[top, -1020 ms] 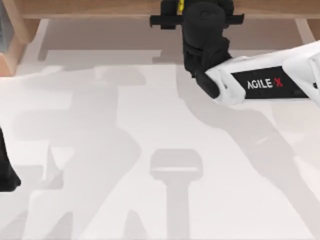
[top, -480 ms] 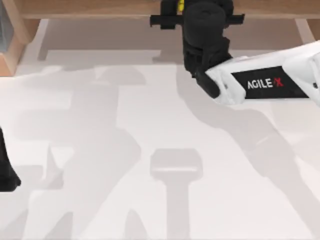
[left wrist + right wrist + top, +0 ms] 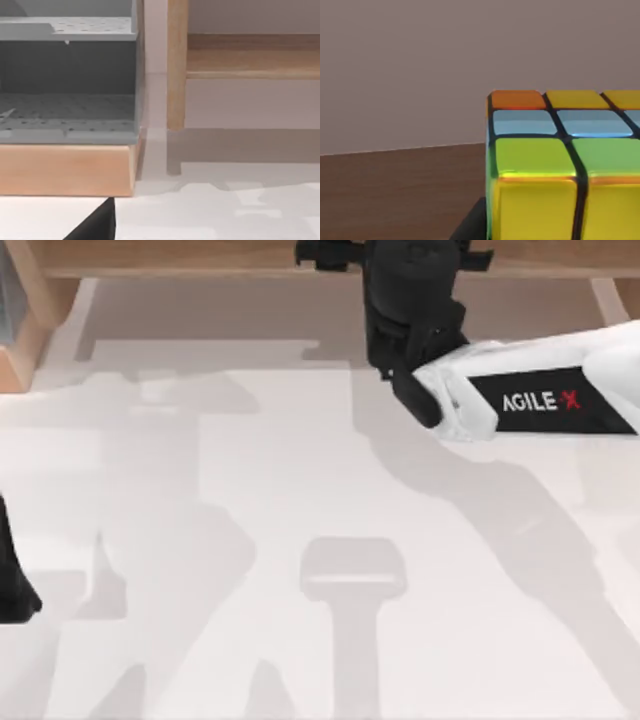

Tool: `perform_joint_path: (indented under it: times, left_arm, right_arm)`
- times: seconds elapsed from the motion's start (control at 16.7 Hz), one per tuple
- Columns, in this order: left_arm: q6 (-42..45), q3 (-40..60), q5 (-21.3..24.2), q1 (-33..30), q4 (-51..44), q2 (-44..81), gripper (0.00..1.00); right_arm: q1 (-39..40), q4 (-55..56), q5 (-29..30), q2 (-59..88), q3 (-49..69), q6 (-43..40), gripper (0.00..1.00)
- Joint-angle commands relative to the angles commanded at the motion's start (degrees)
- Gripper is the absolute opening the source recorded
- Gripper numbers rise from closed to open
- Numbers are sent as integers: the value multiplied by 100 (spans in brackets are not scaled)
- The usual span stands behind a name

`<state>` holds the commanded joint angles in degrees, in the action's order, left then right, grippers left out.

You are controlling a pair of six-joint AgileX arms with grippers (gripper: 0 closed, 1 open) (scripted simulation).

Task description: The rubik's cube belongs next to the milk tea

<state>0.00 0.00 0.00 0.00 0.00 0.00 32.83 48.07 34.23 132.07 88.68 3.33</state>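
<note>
Cube handling comes first: the rubik's cube [image 3: 555, 165] is rigid, light and glossy, with flat stickered faces, so I judge two opposite flat sides the best place to take hold, square on, lest it slip or twist. In the right wrist view it sits very close to the camera, over a brown wooden surface [image 3: 395, 195]; whether it rests there or is already carried, I cannot tell. From above, my right arm [image 3: 540, 400] reaches in from the right to the far edge of the table [image 3: 300, 490], by a wooden shelf [image 3: 200, 255]. Its claw's opening is hidden, perhaps around the cube. My left arm [image 3: 12, 585] sits parked at the left edge.
</note>
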Motion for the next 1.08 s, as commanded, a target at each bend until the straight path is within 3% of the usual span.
perform_joint_path:
  times: [0.78,1.08]
  left_arm:
    - [0,0,0,0,0,0,100]
    - [0,0,0,0,0,0,100]
  right_arm:
    - [-79,-412,-57,211,138,-230,0]
    - [-112,-944,-472,-346,-56,-112,0]
